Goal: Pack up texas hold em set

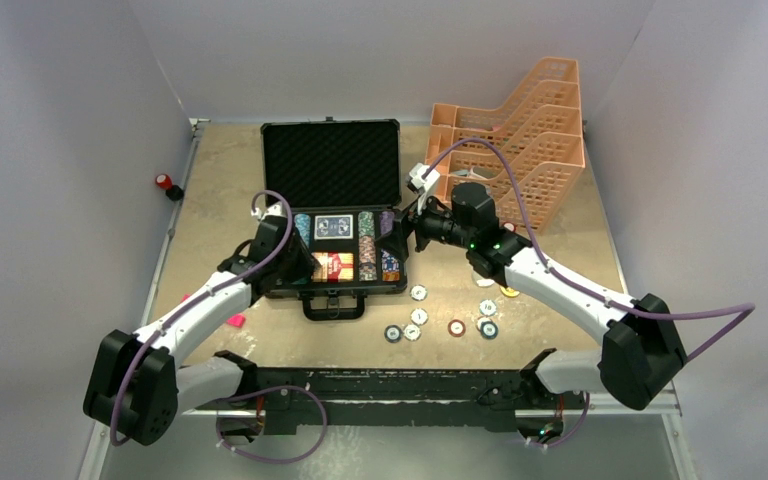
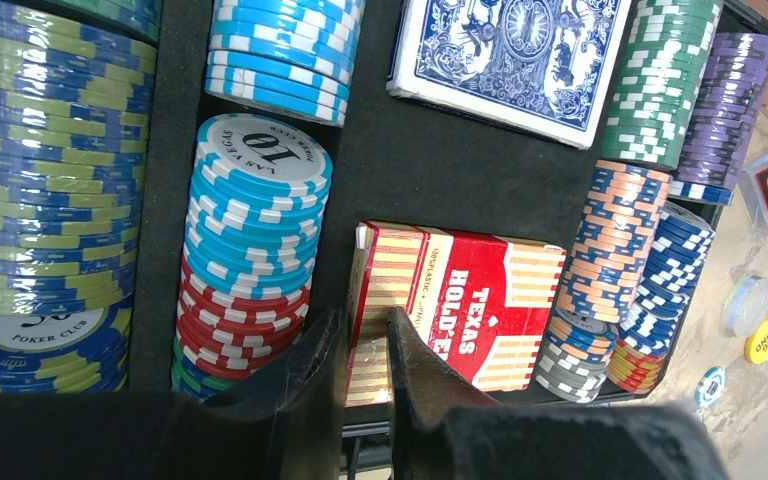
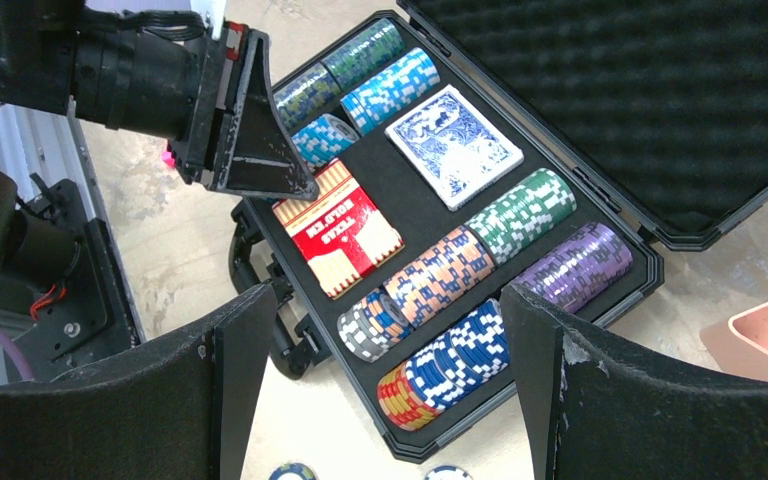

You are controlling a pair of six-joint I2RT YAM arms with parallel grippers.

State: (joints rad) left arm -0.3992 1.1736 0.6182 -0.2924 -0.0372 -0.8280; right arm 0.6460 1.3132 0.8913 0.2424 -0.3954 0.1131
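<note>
1 red card deck (image 2: 455, 310) lies just below the left tool (image 2: 363, 345).

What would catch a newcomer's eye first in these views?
The open black case in the middle of the table, its tray packed with rows of coloured chips, a red card deck and a blue card deck. Next, the loose chips lying in front of the case, and the peach rack at the far right.

Black briefcase (image 1: 332, 160), red-striped deck (image 2: 460, 305), blue-patterned deck (image 2: 515, 55), peach lattice rack (image 1: 520, 130).
</note>
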